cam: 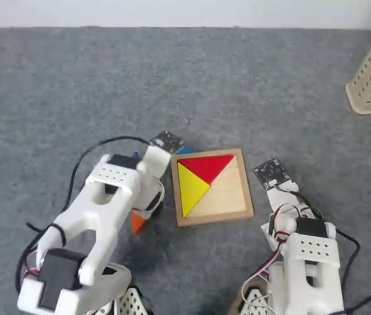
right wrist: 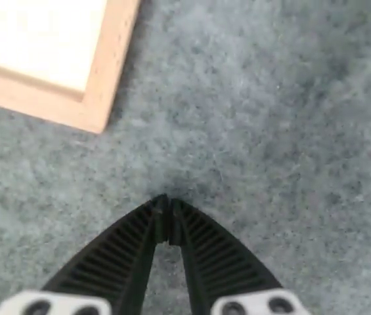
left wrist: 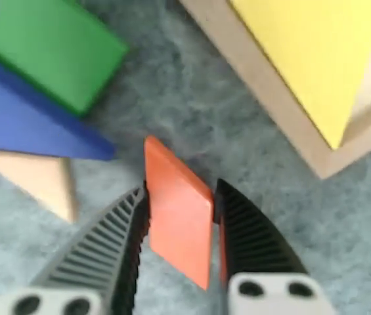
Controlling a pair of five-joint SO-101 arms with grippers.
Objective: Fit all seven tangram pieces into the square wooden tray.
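The left gripper [left wrist: 182, 191] is clamped on a flat orange wooden piece [left wrist: 176, 223], just left of the square wooden tray [cam: 215, 216] at the high view's centre. A red triangle [cam: 208, 167] and a yellow triangle [cam: 190, 187] lie inside the tray. The right gripper [right wrist: 167, 216], fingers pressed together and empty, hangs over grey carpet [right wrist: 270, 98] near the tray's corner.

Grey table [cam: 73, 85]: wooden tray [cam: 213, 218], blue piece [left wrist: 21, 125], green piece [left wrist: 54, 52].
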